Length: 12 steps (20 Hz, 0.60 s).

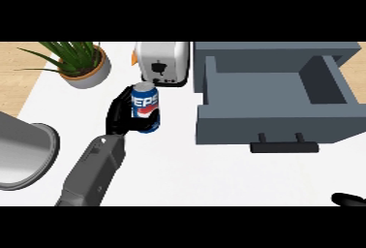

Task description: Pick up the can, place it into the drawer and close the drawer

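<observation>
left hand (123, 116) curled round can (145, 104), left of open drawer (275, 127) | right hand (349, 198) cut off at lower right, fingers unreadable | toaster (164, 63) behind can

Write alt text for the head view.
The robot's left hand is curled round an upright blue can on a white counter, left of an open grey drawer. A toaster and potted plant stand behind.

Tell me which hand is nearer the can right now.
Left. The left hand is curled round the can. The right hand only shows at the lower right edge, far from it, below the drawer.
</observation>
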Tool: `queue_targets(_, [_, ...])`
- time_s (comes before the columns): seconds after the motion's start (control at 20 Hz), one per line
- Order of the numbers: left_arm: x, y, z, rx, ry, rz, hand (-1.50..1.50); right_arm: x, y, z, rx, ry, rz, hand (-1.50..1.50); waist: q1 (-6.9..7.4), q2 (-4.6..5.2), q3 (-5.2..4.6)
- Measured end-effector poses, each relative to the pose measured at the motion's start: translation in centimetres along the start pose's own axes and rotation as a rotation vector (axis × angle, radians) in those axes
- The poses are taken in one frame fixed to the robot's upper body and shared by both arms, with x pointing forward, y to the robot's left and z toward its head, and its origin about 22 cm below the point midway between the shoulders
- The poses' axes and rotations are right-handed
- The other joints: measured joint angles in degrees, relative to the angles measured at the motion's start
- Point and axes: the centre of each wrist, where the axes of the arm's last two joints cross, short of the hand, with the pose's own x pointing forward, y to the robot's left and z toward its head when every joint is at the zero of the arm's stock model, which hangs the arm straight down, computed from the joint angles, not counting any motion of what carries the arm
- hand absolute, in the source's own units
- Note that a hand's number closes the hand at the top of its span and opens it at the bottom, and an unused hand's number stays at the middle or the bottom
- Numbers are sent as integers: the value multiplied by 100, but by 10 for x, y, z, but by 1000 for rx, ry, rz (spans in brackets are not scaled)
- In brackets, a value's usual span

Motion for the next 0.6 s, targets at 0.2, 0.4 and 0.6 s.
queue_targets(0.2, [31, -26, -18, -59, -25, -27, 150, -2, -1, 3, -12, 7, 10, -150, 31, -16, 3])
queue_targets(0.4, [70, -49, -39, -101, -46, -45, 150, 4, 1, 2, -11, 0, 15, -150, 33, -17, 3])
queue_targets(0.6, [111, -67, -52, -135, -58, -42, 150, 5, 1, 3, -14, -4, 21, -150, 35, -18, 3])
